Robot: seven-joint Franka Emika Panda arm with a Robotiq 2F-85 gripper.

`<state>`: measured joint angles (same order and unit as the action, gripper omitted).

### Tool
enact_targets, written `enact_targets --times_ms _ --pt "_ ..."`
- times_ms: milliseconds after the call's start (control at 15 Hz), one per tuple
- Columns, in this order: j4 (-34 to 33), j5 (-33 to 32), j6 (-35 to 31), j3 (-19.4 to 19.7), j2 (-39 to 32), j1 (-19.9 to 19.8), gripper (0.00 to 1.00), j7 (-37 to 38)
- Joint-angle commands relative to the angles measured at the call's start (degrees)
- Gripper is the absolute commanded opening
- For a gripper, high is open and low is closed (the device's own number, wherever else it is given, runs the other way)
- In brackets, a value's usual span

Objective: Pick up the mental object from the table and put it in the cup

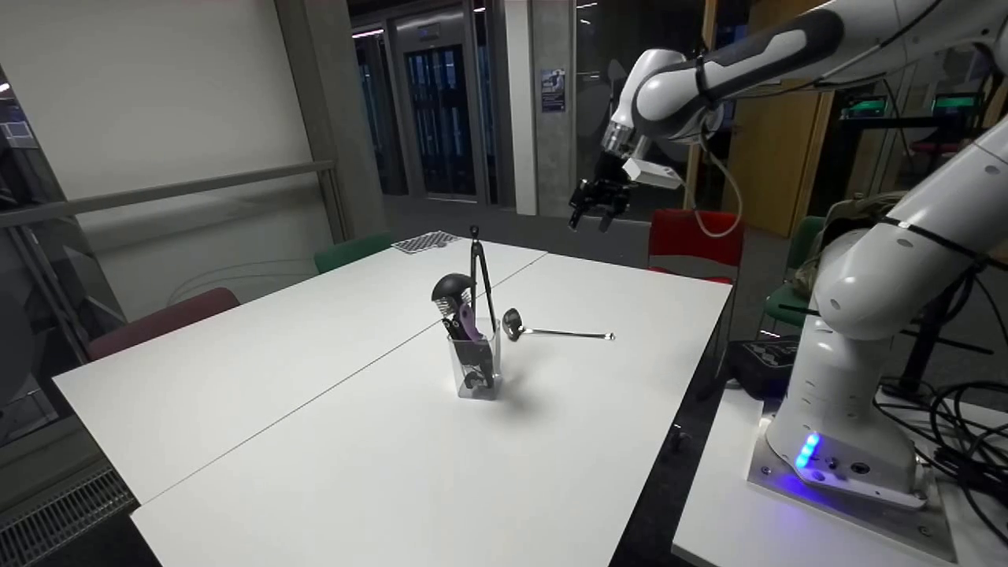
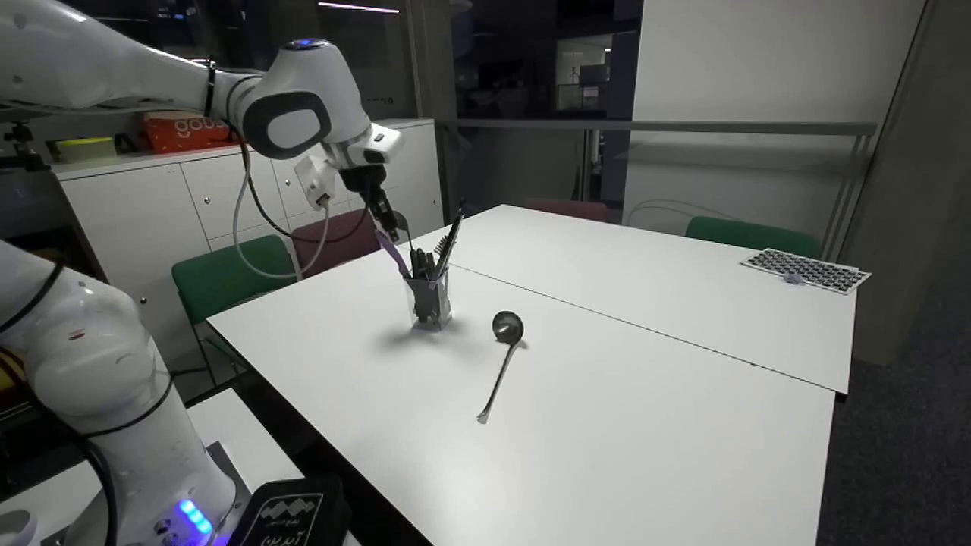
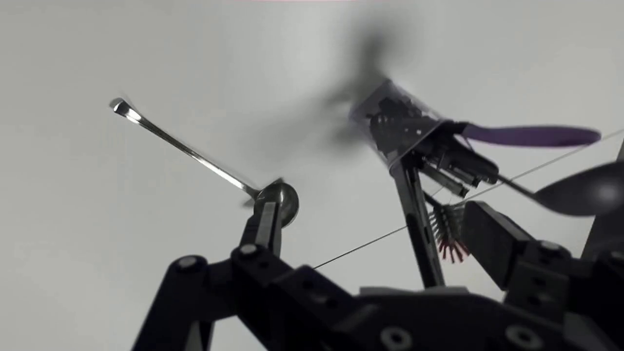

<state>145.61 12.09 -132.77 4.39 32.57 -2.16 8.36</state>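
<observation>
The metal object is a grey ladle with a thin handle and dark round bowl. It lies flat on the white table beside the cup, in both exterior views (image 1: 563,334) (image 2: 501,375) and the wrist view (image 3: 187,151). The clear cup (image 1: 488,386) (image 2: 441,315) (image 3: 373,105) stands upright and holds several dark utensils and a purple-handled one. My gripper (image 1: 589,224) (image 2: 392,227) is raised above the table. In the wrist view its fingers (image 3: 373,214) are wide apart with nothing gripped. The left finger covers part of the ladle's bowl; upright tongs show between the fingers.
The upright black tongs (image 1: 475,276) and a brush (image 3: 448,234) rise high out of the cup. A checkered board (image 1: 425,242) (image 2: 806,271) lies at the table's far corner. A seam (image 2: 607,313) crosses the white table (image 1: 378,441). Chairs stand around it.
</observation>
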Motion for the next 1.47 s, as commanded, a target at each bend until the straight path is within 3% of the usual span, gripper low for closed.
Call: enact_targets --times_ms 0,267,333,867,1067,1267,1400 --pt "-8.49 7.04 -1.72 3.55 -10.72 -0.24 1.0 1.69" --pt "-14.62 17.91 -0.07 4.99 -16.4 0.53 1.0 4.16" --pt "-10.87 13.79 -0.87 3.66 -13.91 -0.98 1.0 2.42" --pt "-13.68 16.83 -0.87 3.66 -16.59 -0.8 1.0 3.3" --pt "-15.94 26.56 -0.25 6.61 -21.08 0.81 1.0 -2.41" --pt "-19.06 38.93 0.48 7.97 -26.76 -0.14 1.0 -9.2" --pt "-21.9 43.39 1.7 8.14 -31.65 -1.93 1.0 -10.89"
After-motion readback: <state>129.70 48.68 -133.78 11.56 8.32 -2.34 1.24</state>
